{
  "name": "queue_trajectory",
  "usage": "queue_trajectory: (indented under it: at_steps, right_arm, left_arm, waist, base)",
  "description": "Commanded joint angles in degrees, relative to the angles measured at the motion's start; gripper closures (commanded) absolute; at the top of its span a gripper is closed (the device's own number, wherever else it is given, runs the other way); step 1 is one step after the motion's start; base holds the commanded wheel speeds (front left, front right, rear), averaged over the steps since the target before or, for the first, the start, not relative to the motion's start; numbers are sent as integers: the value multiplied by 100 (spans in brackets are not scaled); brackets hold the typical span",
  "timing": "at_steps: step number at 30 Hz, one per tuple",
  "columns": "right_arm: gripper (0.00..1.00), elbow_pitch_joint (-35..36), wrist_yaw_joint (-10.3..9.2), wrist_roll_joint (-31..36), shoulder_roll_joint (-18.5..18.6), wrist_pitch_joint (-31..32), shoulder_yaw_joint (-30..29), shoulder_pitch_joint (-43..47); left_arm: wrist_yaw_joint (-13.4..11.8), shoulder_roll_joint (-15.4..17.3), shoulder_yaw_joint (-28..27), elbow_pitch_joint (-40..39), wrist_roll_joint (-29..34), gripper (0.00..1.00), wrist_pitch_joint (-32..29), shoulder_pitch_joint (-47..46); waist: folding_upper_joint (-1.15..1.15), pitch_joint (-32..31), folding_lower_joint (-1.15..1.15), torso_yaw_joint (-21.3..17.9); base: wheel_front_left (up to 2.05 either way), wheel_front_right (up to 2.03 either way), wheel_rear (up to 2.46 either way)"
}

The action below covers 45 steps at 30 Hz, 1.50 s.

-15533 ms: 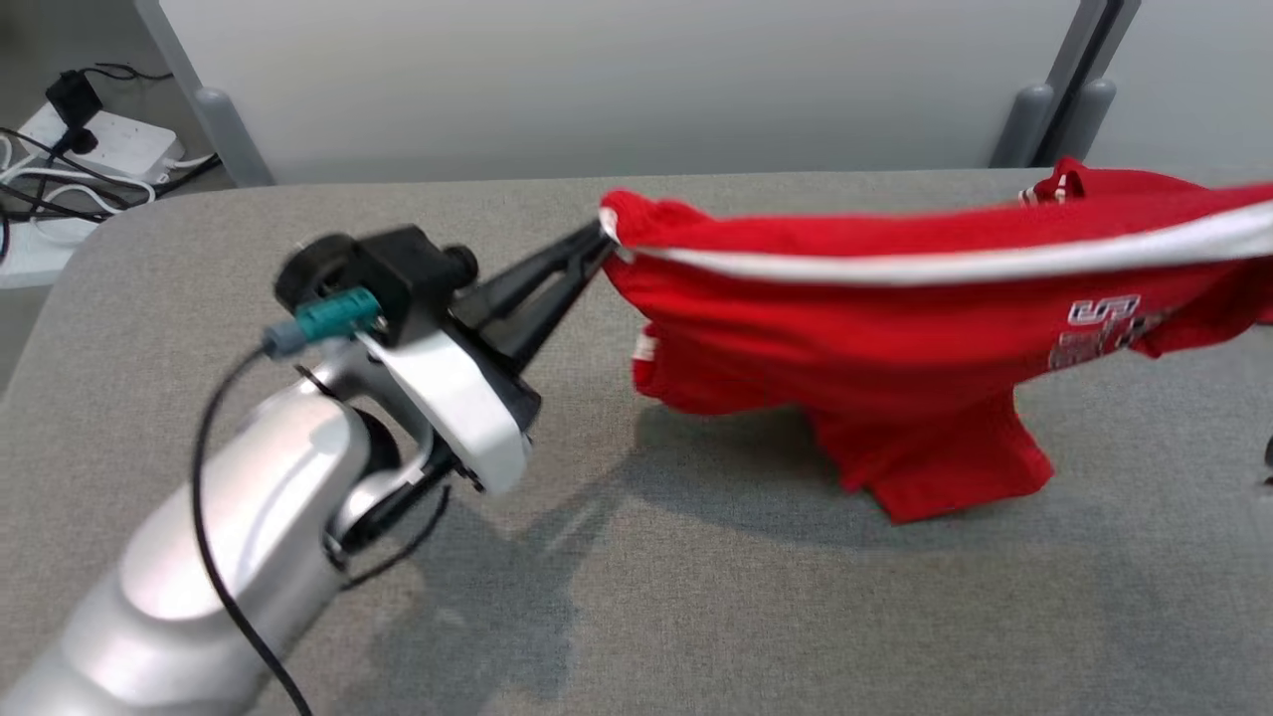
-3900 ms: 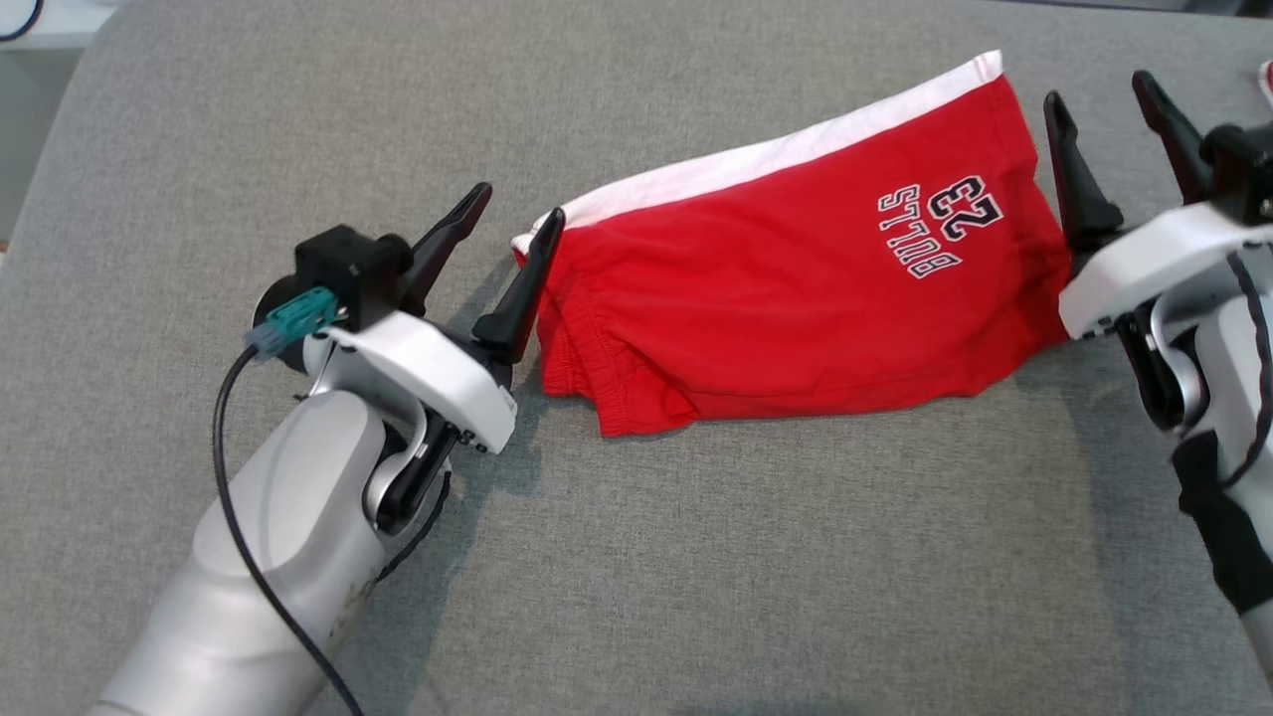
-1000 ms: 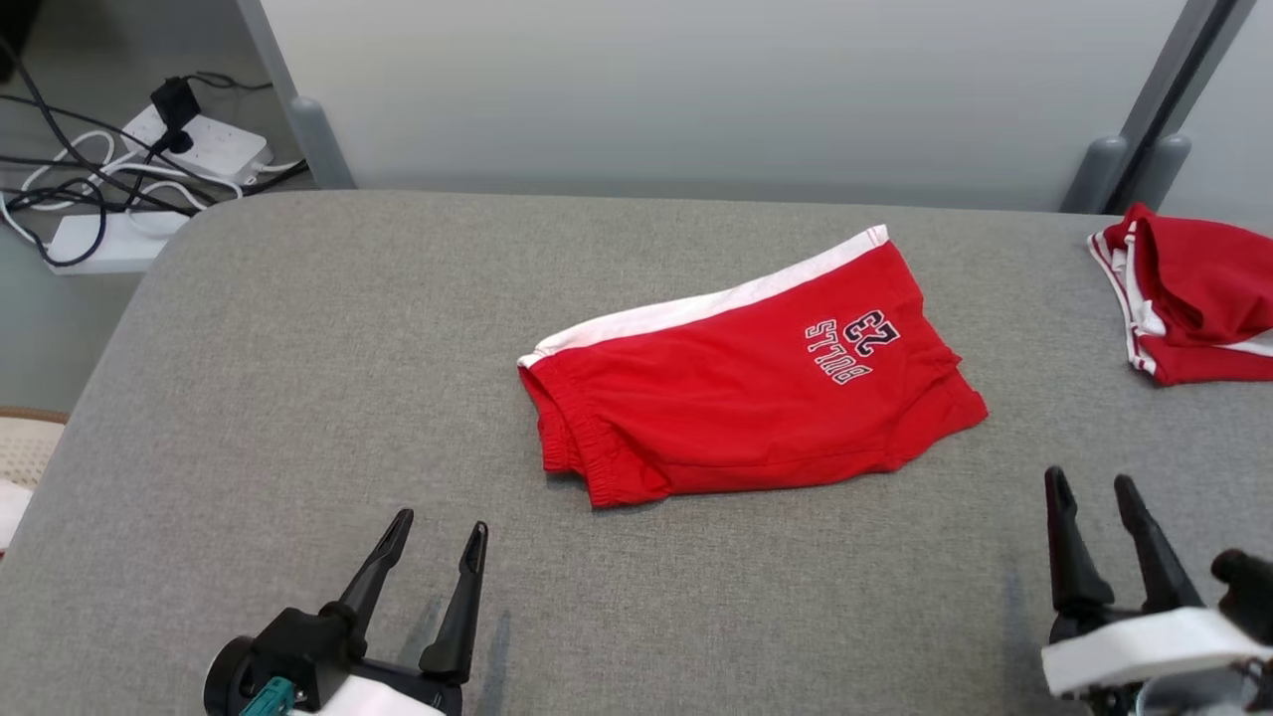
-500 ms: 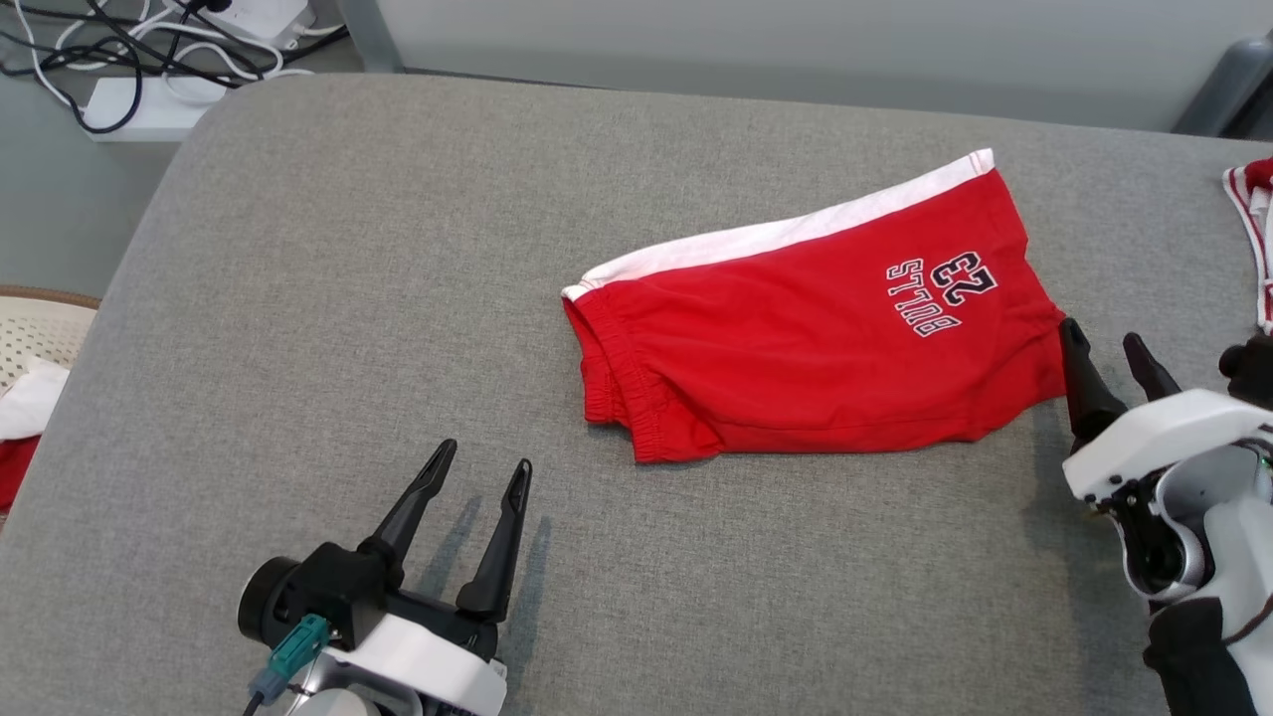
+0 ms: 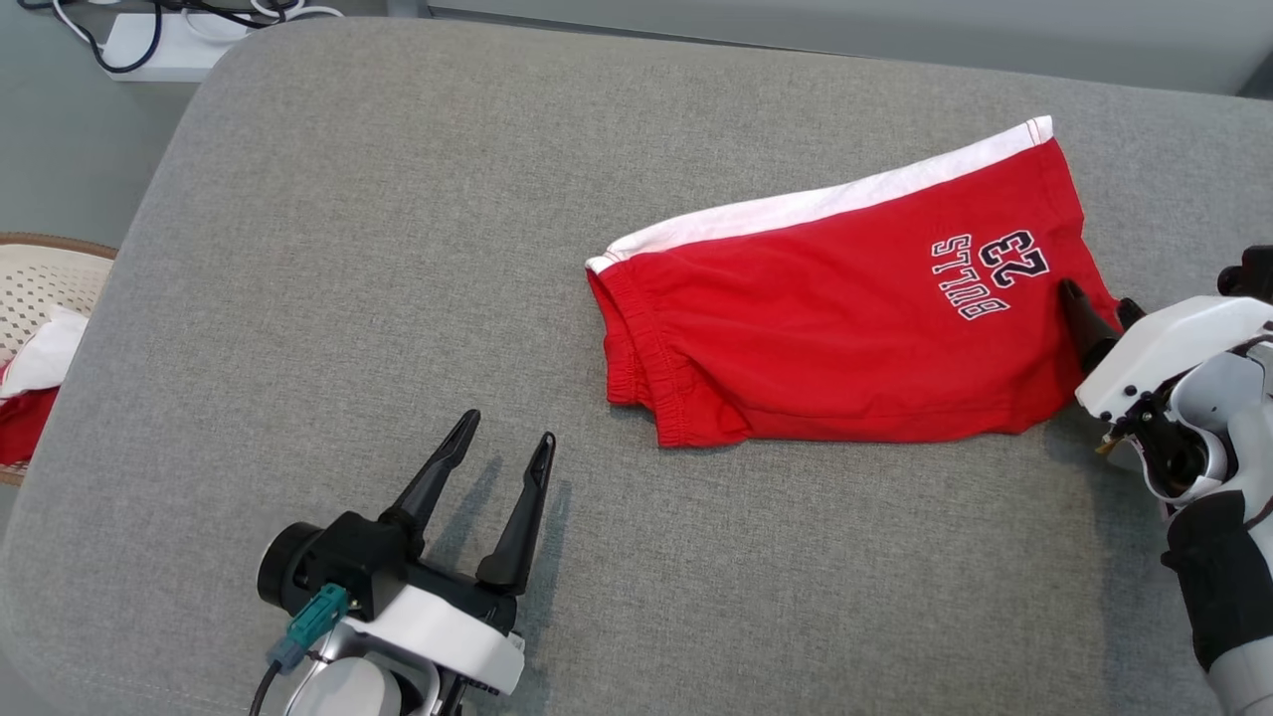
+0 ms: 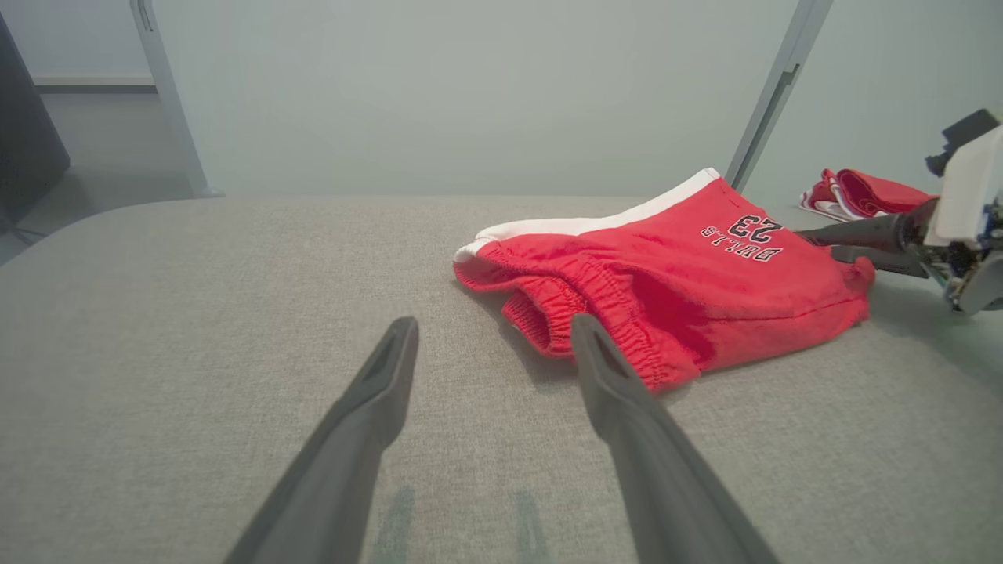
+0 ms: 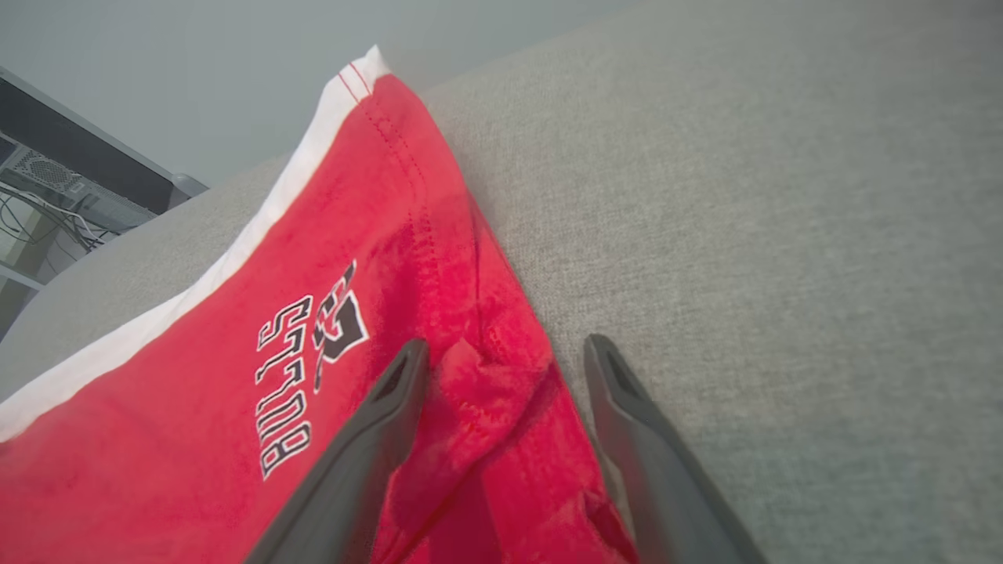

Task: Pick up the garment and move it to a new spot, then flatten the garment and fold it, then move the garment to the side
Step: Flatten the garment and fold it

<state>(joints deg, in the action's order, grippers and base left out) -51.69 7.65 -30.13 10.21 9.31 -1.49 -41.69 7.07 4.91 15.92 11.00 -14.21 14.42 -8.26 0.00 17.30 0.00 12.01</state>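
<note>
The shorts [image 5: 845, 318] were soft red knit cloth, matt, with a puckered elastic waistband [image 6: 603, 313] and a plain white cloth stripe [image 5: 825, 204]. I couldn't tell whether the lettering [image 5: 985, 273] was printed or stitched. The table cover [image 5: 348, 249] was coarse grey woven fabric, matt and slightly fuzzy. My left gripper [image 5: 507, 428] and right gripper [image 7: 508, 346] had fingers [image 6: 368, 423] of smooth, dark, matt plastic. The wrist shell [image 5: 448, 636] was glossy white plastic.

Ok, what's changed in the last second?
The right gripper has come forward to the leg end of the red shorts, its open jaws straddling the hem, nothing gripped yet. The left gripper stays open, off the cloth. The shorts lie folded as before.
</note>
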Motion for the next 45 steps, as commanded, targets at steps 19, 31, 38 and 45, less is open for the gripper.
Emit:
queue_trajectory:
  at_steps: [19, 31, 38, 45]
  right_arm:
    - [100, 256, -16, -246, 291, 206, 216, 525]
    - [100, 1890, -16, -223, 263, 151, -224, 1839]
    - [100, 3368, -16, -268, -219, 383, 162, 2098]
    - [100, 3749, -16, -255, -492, 348, 750, 2051]
  left_arm:
    - [41, 80, -262, -138, -105, 0, 58, -109]
    - [42, 128, -315, -164, -87, 0, 58, -40]
    - [42, 147, -220, -117, -80, 0, 58, -85]
    - [42, 139, -91, -59, -115, 0, 58, -105]
  waist:
    - [0, -346, 0, -195]
    - [0, -522, 0, -511]
    - [0, -648, 0, -589]
    - [0, -754, 0, -373]
  base:
    - [0, 0, 0]
    - [0, 0, 0]
    - [0, 0, 0]
    - [0, 0, 0]
